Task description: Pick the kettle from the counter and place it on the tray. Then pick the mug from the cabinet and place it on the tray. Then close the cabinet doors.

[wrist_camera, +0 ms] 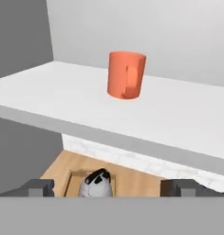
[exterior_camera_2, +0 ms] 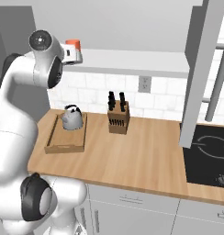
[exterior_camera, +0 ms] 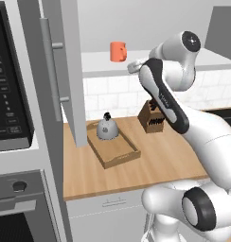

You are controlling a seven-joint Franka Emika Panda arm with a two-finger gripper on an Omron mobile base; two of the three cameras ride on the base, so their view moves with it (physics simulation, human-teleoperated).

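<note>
The pincer (wrist_camera: 112, 187) is spread wide and holds nothing, level with the white cabinet shelf (wrist_camera: 63, 92) where the orange mug (wrist_camera: 126, 75) stands upright. Below, the kettle (exterior_camera: 107, 128) sits in the wooden tray (exterior_camera: 118, 156) on the worktop (exterior_camera: 160, 160), near the knife block (exterior_camera: 153, 118).

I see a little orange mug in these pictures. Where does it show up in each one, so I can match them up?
Left base view: the mug stands on the white cabinet shelf, upper middle, left of the arm.
Right base view: upper left, its top peeks above the white hand.
Hand view: centre top, handle facing the camera.
Shared landmark: the kettle in the tray, below the shelf.
</note>
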